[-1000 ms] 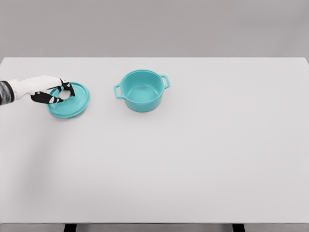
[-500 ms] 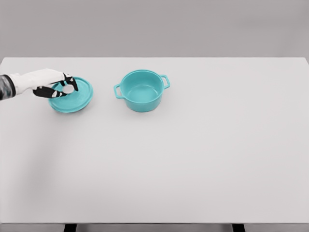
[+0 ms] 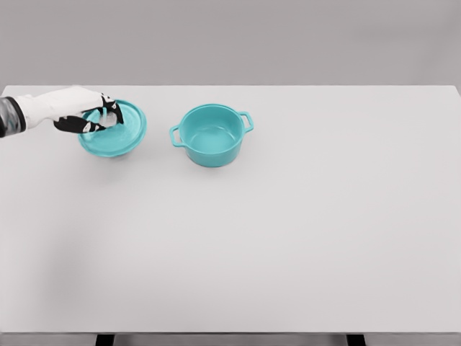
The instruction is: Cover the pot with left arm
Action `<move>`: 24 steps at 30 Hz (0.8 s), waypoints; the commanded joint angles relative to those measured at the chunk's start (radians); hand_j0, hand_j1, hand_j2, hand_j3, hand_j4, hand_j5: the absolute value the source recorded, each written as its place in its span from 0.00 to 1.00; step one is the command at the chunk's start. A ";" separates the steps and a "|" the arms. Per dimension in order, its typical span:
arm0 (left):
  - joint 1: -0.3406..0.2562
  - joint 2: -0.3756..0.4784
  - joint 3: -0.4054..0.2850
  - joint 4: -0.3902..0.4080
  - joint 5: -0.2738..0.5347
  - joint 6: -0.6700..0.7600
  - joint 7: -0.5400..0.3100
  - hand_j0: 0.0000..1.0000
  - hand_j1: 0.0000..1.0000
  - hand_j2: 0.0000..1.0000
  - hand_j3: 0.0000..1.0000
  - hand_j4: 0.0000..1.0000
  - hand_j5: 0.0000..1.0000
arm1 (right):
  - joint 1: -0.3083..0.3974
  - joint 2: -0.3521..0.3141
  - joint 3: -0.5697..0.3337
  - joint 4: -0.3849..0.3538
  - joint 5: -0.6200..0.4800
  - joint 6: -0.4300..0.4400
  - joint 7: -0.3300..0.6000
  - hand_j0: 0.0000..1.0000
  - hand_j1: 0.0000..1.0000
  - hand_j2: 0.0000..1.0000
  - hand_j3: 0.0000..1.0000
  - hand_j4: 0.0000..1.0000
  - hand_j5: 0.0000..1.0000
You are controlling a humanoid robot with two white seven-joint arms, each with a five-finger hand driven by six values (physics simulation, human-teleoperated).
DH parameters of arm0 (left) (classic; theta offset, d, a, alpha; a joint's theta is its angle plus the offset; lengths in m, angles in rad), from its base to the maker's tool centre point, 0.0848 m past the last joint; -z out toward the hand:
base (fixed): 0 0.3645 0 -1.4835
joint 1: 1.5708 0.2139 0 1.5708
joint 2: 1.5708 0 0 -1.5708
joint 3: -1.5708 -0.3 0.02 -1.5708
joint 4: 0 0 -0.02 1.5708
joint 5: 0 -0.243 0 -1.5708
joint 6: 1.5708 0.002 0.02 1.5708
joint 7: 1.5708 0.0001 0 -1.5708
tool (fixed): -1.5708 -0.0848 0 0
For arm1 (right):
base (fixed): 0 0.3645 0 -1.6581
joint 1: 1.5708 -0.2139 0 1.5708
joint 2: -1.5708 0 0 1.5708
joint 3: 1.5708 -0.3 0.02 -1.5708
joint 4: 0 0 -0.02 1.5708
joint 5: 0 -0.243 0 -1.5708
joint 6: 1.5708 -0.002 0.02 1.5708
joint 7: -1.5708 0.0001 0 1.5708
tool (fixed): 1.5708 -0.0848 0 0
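Note:
A teal pot (image 3: pixel 211 135) with two side handles stands open on the white table (image 3: pixel 288 238), a little left of the middle at the back. To its left, my left hand (image 3: pixel 101 115) is shut on the knob of the teal lid (image 3: pixel 115 131). The lid hangs above the table, tilted slightly, with its faint shadow below it. About a hand's width of gap separates the lid's right edge from the pot's left handle. The knob itself is mostly hidden by the fingers. My right arm is out of view.
The white table's far edge (image 3: pixel 230 86) runs just behind the pot and the hand. A grey wall stands behind it.
My left hand has lifted the lid off the table and carried it up and to the right, closer to the pot. The pot has not moved.

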 commanded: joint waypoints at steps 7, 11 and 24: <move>-0.021 -0.002 -0.007 -0.018 0.007 0.003 0.000 0.53 0.53 0.53 0.53 0.53 0.53 | 0.000 0.000 0.000 -0.001 0.000 0.000 0.000 1.00 1.00 1.00 1.00 1.00 1.00; -0.028 -0.007 -0.009 -0.053 0.007 0.005 0.000 0.53 0.53 0.53 0.53 0.53 0.53 | 0.000 0.000 0.000 0.001 0.000 0.000 0.000 1.00 1.00 1.00 1.00 1.00 1.00; -0.043 -0.037 -0.012 -0.121 0.007 0.006 0.000 0.53 0.53 0.53 0.53 0.53 0.53 | 0.000 0.000 0.000 0.001 0.000 0.000 0.000 1.00 1.00 1.00 1.00 1.00 1.00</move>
